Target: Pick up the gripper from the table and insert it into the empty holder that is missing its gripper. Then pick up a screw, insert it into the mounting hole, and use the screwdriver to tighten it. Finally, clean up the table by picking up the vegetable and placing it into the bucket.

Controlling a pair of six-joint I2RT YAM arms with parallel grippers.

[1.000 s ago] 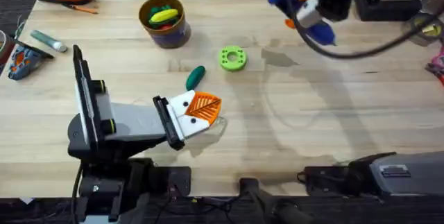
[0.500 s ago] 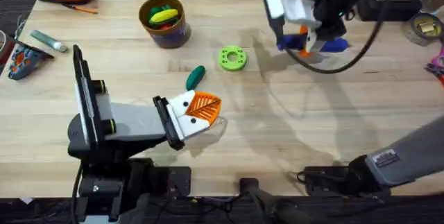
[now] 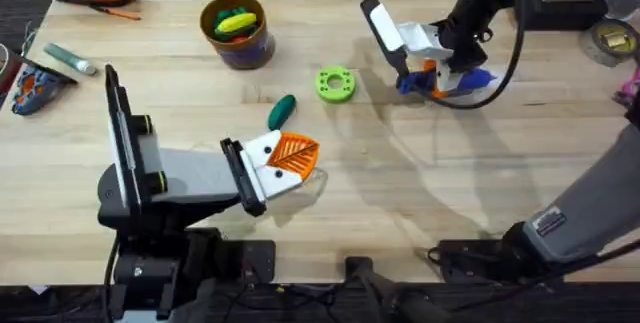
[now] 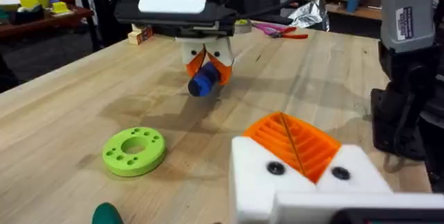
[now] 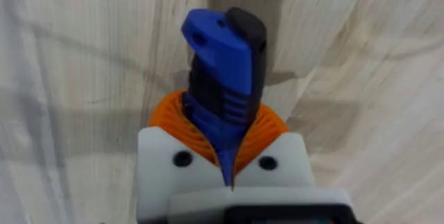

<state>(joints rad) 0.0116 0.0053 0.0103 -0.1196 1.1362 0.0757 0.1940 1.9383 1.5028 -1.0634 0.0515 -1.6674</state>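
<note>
Nearest the bases, the left arm's white fingers with orange ribbed pads (image 3: 285, 163) are held closed and empty above the wooden bench (image 3: 420, 213), presenting a steady mount for the coming screw work, I judge. Just beyond sits the small dark green oblong toy vegetable (image 3: 281, 111), not yet cleared, then the green ring-shaped disc (image 3: 335, 84). Farther left stands the purple-brown bucket with yellow rim (image 3: 238, 33). Farthest, the right fingers (image 3: 440, 71) clamp the blue and black screwdriver (image 5: 222, 89), carried low over the bench.
</note>
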